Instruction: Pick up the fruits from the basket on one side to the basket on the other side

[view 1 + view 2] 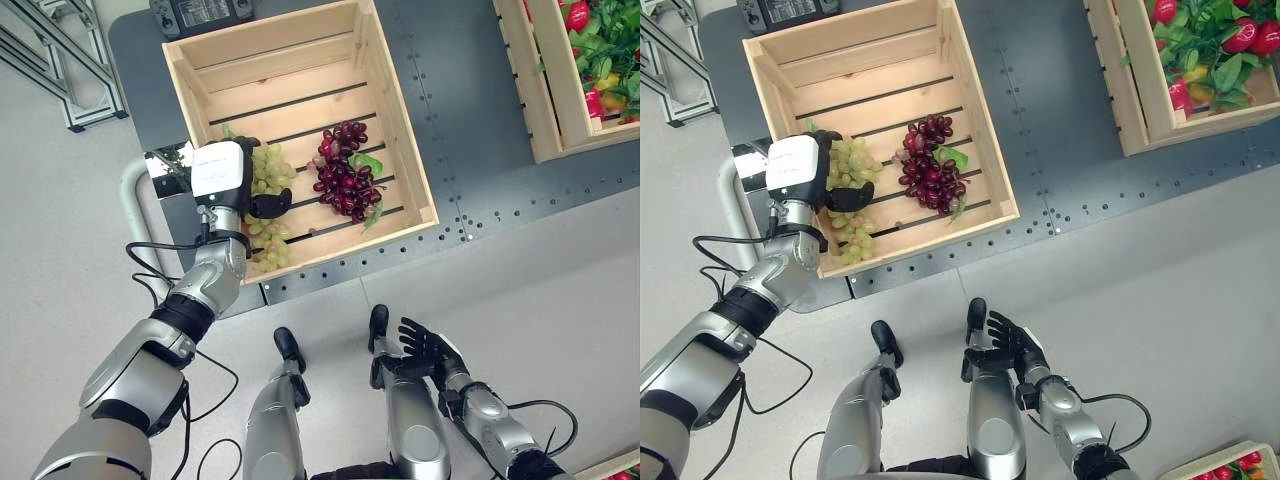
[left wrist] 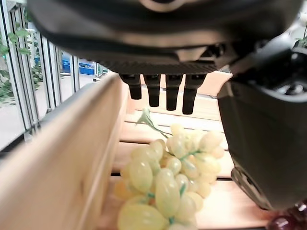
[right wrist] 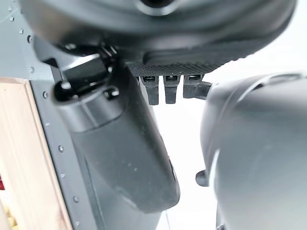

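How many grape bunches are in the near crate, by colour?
Green grapes: 1
Red grapes: 1
Total: 2, both in the crate; the left hand is over the green bunch.

The pale slatted wooden crate (image 1: 395, 95) on the left holds a yellow-green bunch of grapes (image 1: 268, 175) and a dark red-purple bunch of grapes (image 1: 345, 172) with a green leaf. It stands on a dark grey metal table (image 1: 480, 160) dotted with rows of small holes, above a light grey floor (image 1: 540, 290). The second pale wooden crate (image 1: 1140, 90) at the far right shows red and yellow fruit among green leaves.
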`<state>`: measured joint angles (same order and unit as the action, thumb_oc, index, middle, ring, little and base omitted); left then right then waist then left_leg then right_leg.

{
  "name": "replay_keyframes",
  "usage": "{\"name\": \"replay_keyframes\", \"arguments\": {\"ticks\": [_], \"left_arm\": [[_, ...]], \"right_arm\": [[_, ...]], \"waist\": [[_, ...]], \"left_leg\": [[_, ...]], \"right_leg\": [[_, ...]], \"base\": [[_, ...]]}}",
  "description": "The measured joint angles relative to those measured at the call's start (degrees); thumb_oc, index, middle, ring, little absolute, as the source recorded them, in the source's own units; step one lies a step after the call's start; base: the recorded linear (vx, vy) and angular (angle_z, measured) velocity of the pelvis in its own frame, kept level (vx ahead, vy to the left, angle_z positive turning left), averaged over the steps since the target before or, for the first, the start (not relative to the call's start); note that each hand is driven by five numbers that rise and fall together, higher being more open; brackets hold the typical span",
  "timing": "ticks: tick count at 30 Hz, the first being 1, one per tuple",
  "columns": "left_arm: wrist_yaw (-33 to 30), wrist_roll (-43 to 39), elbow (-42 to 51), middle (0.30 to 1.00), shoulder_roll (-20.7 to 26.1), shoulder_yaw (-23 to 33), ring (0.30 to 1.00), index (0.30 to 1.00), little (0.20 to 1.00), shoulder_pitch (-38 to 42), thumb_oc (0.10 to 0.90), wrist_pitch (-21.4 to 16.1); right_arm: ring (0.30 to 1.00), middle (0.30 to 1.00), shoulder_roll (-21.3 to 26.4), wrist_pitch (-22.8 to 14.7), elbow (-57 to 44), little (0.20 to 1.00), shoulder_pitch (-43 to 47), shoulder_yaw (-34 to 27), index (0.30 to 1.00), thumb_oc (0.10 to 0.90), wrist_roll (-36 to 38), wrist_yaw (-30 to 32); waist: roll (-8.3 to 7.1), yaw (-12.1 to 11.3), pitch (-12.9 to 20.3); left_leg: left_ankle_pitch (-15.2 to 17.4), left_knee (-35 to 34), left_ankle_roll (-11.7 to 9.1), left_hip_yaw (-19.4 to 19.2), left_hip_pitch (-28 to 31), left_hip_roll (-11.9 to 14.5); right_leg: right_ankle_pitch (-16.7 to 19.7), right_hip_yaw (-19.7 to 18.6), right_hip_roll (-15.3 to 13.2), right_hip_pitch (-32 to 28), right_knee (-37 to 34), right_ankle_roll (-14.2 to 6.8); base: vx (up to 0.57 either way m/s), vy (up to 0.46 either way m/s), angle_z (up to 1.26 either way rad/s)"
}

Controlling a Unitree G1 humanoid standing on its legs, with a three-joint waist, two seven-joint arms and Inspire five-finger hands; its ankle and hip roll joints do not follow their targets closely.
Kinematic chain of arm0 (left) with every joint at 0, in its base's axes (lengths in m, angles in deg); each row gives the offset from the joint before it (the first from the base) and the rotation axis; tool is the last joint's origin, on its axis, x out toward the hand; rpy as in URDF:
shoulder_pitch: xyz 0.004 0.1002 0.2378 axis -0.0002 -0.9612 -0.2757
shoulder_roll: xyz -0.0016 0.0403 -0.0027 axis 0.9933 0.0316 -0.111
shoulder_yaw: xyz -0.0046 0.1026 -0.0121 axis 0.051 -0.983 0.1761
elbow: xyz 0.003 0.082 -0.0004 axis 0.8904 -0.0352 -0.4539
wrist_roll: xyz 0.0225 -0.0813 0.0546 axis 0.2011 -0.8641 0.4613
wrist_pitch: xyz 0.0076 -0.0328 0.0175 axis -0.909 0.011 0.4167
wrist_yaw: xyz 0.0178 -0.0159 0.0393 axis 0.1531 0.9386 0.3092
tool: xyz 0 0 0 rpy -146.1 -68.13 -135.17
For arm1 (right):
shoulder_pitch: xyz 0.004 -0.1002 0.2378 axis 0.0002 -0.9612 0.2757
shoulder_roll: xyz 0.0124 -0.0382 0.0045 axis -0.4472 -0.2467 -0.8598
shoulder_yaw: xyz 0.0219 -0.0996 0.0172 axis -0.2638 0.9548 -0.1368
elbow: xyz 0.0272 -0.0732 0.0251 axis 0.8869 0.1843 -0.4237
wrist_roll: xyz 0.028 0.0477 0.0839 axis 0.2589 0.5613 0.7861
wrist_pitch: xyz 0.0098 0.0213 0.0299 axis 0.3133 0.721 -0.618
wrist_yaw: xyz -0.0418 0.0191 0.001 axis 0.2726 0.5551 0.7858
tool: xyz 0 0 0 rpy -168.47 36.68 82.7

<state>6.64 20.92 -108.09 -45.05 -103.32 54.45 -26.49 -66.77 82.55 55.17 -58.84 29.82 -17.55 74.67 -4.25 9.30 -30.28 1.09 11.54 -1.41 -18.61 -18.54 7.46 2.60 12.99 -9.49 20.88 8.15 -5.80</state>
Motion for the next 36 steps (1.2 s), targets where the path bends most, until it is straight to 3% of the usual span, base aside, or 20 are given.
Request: {"name": "replay_keyframes", "arguments": {"ticks": [5,14,29,33,36], "left_arm": [[-1.47,-0.08,-1.74,0.900,-0.11,1.18,0.900,0.900,0.900,0.32,0.800,-1.56],[-1.32,-0.07,-3.11,0.900,-0.67,0.84,0.900,0.900,0.900,0.60,0.800,-1.33],[3.38,-3.28,-12.67,0.900,-4.68,-1.18,0.900,0.900,0.900,8.60,0.800,6.38],[5.25,-3.79,-12.98,0.900,-4.85,-1.36,0.900,0.900,0.900,9.83,0.800,10.11],[5.54,-6.10,-14.40,0.900,-4.90,-1.43,0.900,0.900,0.900,11.24,0.800,10.55]], "right_arm": [[0.900,0.900,-0.97,-0.01,0.18,0.900,0.06,0.61,0.900,0.800,0.01,-0.01],[0.900,0.900,-0.98,-0.02,0.56,0.900,0.09,0.65,0.900,0.800,0.02,-0.01],[0.900,0.900,-1.26,-0.02,0.43,0.900,2.18,2.91,0.900,0.800,1.39,1.05],[0.900,0.900,-1.49,-0.02,0.32,0.900,2.48,2.95,0.900,0.800,1.85,1.33],[0.900,0.900,-1.48,-0.03,0.27,0.900,2.57,2.95,0.900,0.800,1.97,1.54]], "waist": [[-1.27,0.49,-0.01],[-1.36,1.00,0.00],[-1.47,2.28,0.01],[-1.51,2.47,0.03],[-1.51,2.77,0.03]], "left_leg": [[0.10,0.28,-0.10,-0.16,-0.14,0.26],[0.11,0.39,-0.12,-0.29,-0.23,0.43],[0.15,0.89,-0.15,-0.47,-2.05,0.55],[0.15,0.89,-0.15,-0.89,-2.05,0.55],[0.15,0.89,-0.15,-0.95,-2.04,0.56]], "right_leg": [[-0.02,-0.16,0.23,0.16,0.08,0.05],[-0.02,-0.26,0.39,0.31,0.10,0.10],[0.15,-0.46,0.46,2.08,0.18,0.26],[0.15,-1.14,0.50,2.58,0.53,0.27],[0.17,-1.21,0.51,2.65,0.61,0.29]], "base": [[0.05,0.003,-0.01],[0.00,0.000,0.00],[0.00,0.000,0.00],[0.00,0.002,-0.04],[0.00,0.001,-0.02]]}}
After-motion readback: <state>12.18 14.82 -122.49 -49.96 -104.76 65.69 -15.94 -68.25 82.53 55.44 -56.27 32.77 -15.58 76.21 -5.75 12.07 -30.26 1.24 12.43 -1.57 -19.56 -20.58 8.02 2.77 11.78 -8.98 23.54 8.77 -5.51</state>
